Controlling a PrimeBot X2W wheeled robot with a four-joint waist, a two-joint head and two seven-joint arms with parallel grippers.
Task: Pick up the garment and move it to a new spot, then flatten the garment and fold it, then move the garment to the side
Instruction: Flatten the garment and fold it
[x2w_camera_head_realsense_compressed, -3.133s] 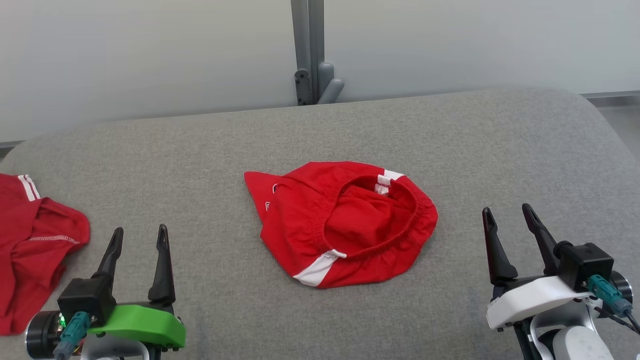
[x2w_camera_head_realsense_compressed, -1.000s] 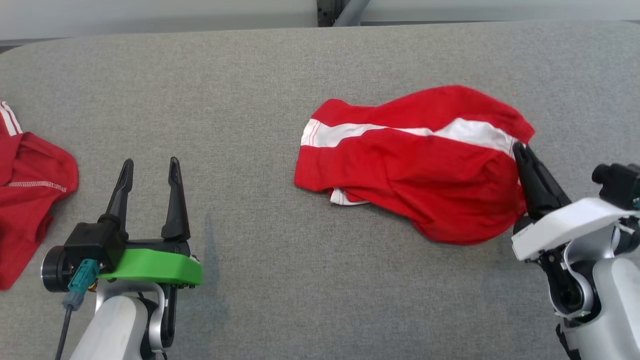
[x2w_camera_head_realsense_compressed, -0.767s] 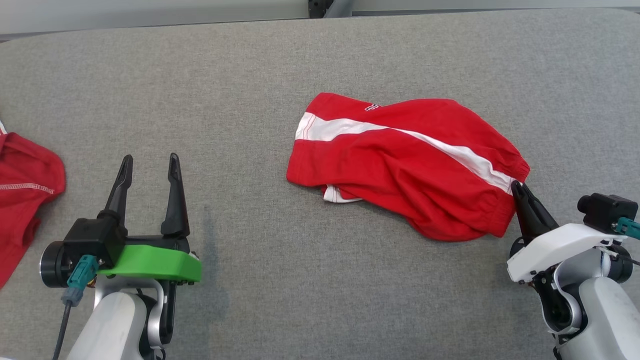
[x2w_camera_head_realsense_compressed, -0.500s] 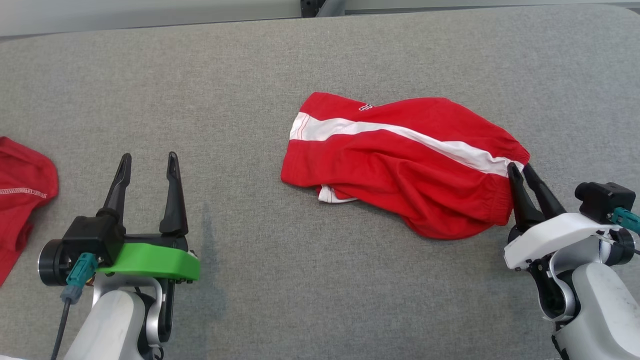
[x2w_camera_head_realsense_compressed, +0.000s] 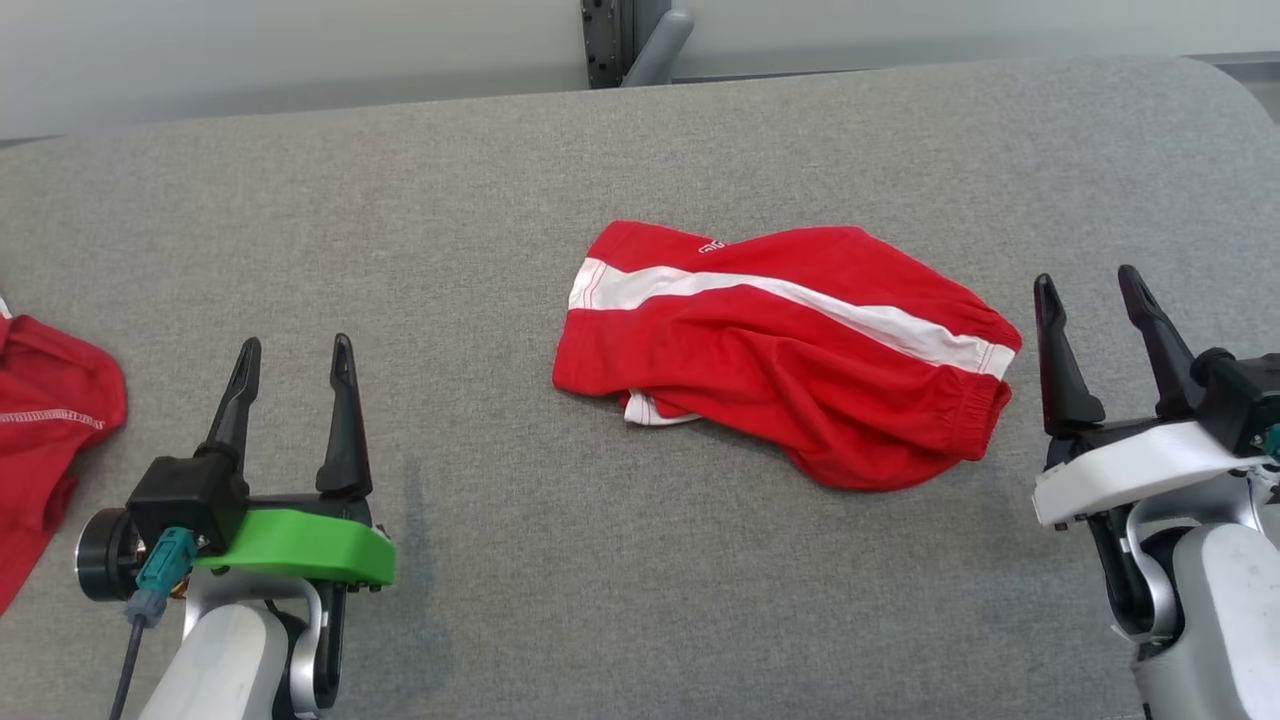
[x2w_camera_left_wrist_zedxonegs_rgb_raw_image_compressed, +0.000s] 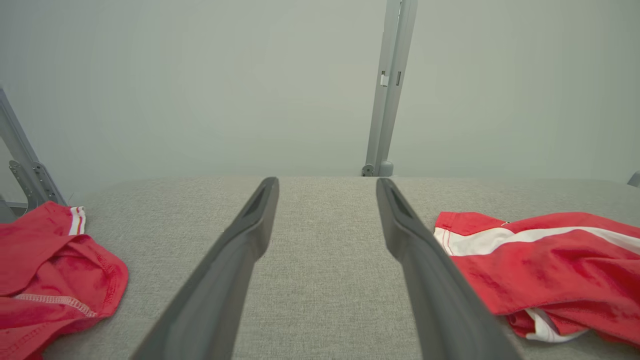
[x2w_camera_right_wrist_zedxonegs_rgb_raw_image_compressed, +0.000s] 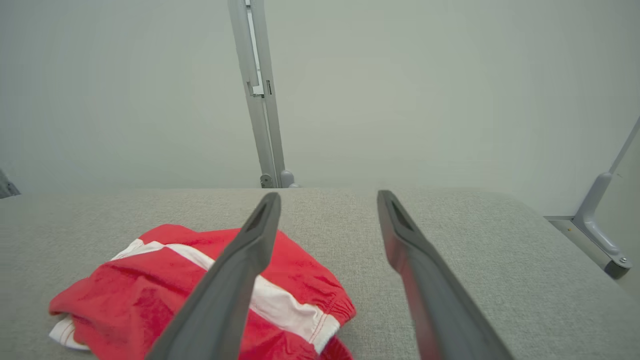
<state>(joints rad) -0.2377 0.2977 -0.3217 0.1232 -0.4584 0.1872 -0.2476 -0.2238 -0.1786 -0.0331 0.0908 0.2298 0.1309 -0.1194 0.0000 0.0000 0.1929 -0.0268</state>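
The garment is a pair of red shorts with a white side stripe, lying crumpled on the grey padded table a little right of centre. It also appears in the left wrist view as the garment and in the right wrist view as the garment. My right gripper stands open just right of its waistband end, apart from the cloth, nothing between its fingers. My left gripper is open at the lower left, well clear of the shorts, with grey table between its fingers.
A second red garment with white stitching lies at the table's left edge, also seen as red cloth. A grey post rises behind the table's far edge. The table's right corner rounds off near a metal bracket.
My right gripper, shut on the shorts' waistband end a second ago, has opened and drawn back to the right. The shorts now lie loose on the table. The head camera has shifted slightly.
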